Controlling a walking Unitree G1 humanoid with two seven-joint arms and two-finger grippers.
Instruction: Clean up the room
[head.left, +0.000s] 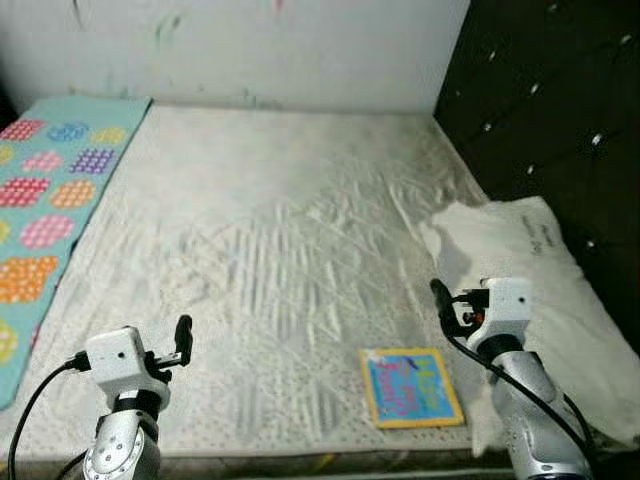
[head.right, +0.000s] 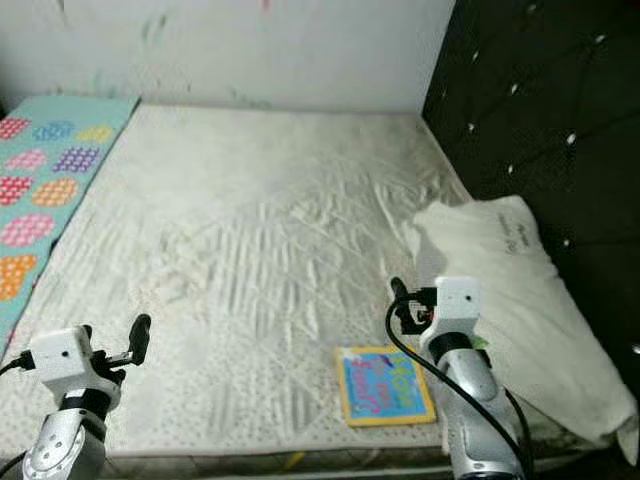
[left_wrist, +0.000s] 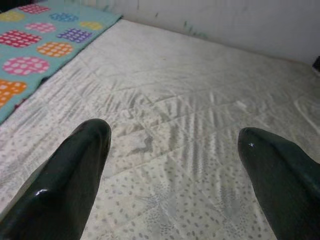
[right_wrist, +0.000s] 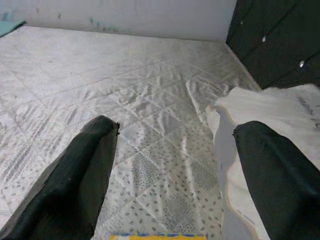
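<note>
I see one yellow-bordered blue picture book (head.left: 411, 387) just left of my open right gripper (head.left: 441, 300), one white pillow (head.left: 540, 290) right; left gripper (head.left: 184, 338) open too

A picture book (head.left: 411, 387) and a pillow (head.left: 535, 290) on a bare quilted mattress (head.left: 280, 250).
The yellow-bordered blue book lies flat near the mattress's front edge; the rumpled white pillow rests just beside it, against the dark headboard (head.left: 560, 110).

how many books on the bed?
1. The book lies flat near the mattress's front edge, beside the pillow and the right gripper. More could hide under the pillow.
</note>
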